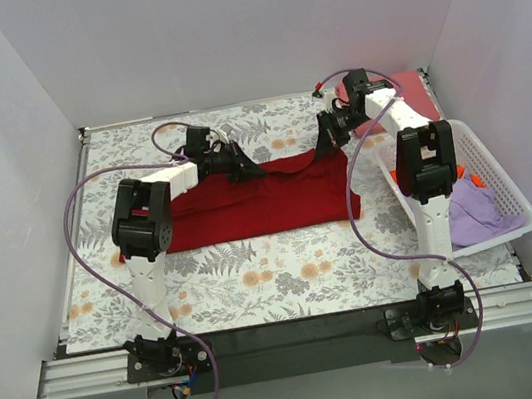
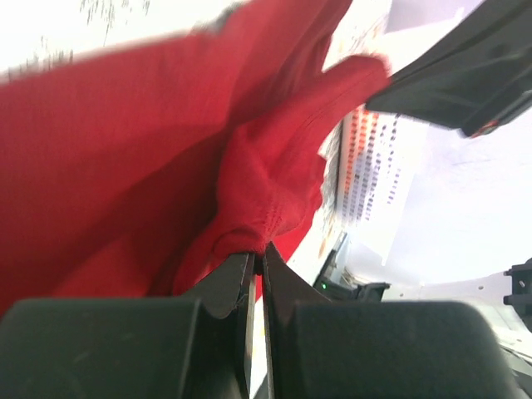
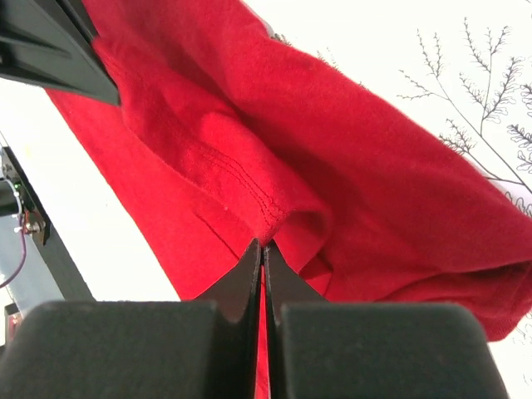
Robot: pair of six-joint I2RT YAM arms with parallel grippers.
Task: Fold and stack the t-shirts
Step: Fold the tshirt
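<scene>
A deep crimson t-shirt (image 1: 257, 206) lies spread across the middle of the floral cloth. My left gripper (image 1: 246, 169) is shut on its far edge right of centre, and the pinched fabric (image 2: 266, 191) bunches at the fingertips in the left wrist view. My right gripper (image 1: 326, 141) is shut on the far right corner, where a hemmed fold (image 3: 258, 195) rises from the tips. A lighter pinkish-red shirt (image 1: 402, 97) lies folded at the back right. A lavender shirt (image 1: 476, 212) and an orange one (image 1: 464, 173) lie in the basket.
A white lattice basket (image 1: 514, 196) stands along the right side, close to the right arm. The grey-and-orange floral cloth (image 1: 258, 277) covers the table. White walls close in the left, back and right.
</scene>
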